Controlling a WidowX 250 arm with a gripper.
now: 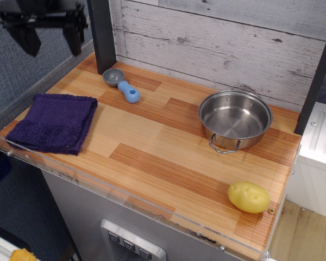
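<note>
The gripper (50, 35) hangs high above the back edge of the cloth (54, 122), its two fingers apart with nothing between them. The purple cloth lies folded flat on the wooden counter (152, 152). A blue scoop (122, 84) sits just behind and right of the cloth. A steel pot (235, 117) stands well to its right, and a yellow potato (249, 197) lies farther right, nearer the front. In my judgement, so soft and flat a cloth wants a straight drop and a pinch on its thick folded edge, clear of the scoop

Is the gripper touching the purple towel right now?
Apart. The observation.image view shows the gripper hanging open, high above the purple towel, with a clear gap visible between them.
</note>
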